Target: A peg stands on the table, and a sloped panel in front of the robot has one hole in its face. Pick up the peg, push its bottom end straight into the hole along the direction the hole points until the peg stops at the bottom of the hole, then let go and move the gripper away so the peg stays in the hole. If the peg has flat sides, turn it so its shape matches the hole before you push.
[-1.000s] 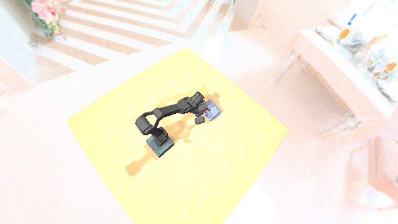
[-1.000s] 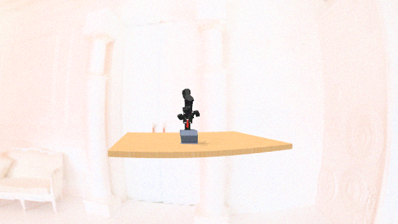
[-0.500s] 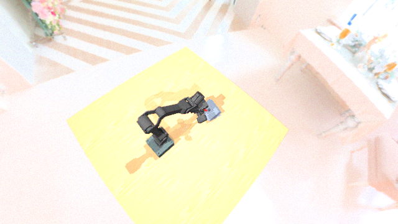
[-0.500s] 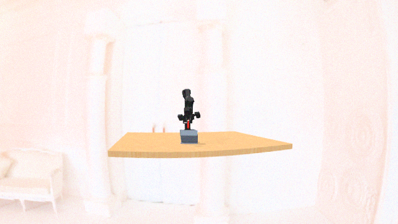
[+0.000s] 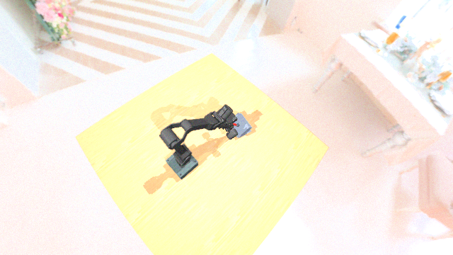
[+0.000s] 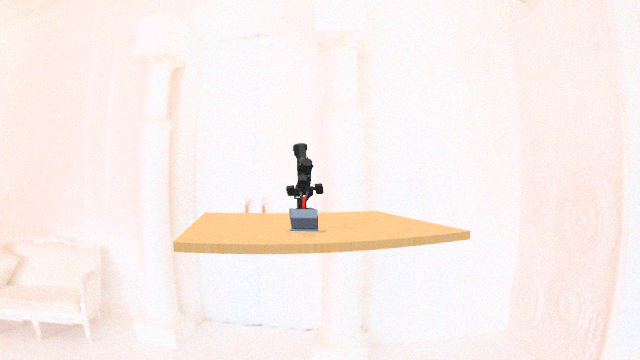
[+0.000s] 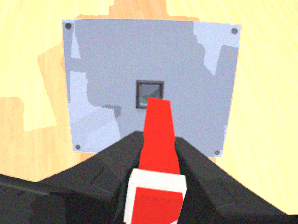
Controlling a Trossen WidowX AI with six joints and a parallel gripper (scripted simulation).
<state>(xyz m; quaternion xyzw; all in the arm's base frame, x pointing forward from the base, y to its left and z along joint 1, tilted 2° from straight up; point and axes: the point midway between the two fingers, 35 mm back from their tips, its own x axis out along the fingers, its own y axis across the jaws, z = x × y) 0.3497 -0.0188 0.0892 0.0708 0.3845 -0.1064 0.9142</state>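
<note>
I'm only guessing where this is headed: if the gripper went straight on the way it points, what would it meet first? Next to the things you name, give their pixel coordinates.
Probably the sloped panel point(image 5: 244, 122) point(image 6: 304, 220) point(image 7: 107, 55), met first by the red peg's tip point(image 7: 159, 102), near the square hole point(image 7: 149, 92); depth is unclear.

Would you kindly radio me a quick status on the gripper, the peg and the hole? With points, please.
Gripper point(image 5: 235, 128) point(image 6: 303, 200) point(image 7: 156, 144) shut on red peg point(image 7: 158, 125). Peg tip by square hole point(image 7: 149, 90), insertion unconfirmed. Nothing seen blocking the hole.

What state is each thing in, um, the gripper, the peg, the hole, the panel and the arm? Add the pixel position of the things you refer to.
Gripper point(image 5: 233, 128) point(image 6: 303, 206) point(image 7: 156, 144): shut on the peg.
Red peg point(image 5: 235, 124) point(image 6: 304, 202) point(image 7: 159, 127): held, its tip at the hole's edge in the wrist view; insertion unclear.
Square hole point(image 7: 149, 91): partly covered by the peg in that view.
Panel point(image 5: 244, 130) point(image 6: 304, 220) point(image 7: 110, 55): sloped, on the table.
Arm point(image 5: 198, 124) point(image 6: 304, 170): reaching out to the panel.
</note>
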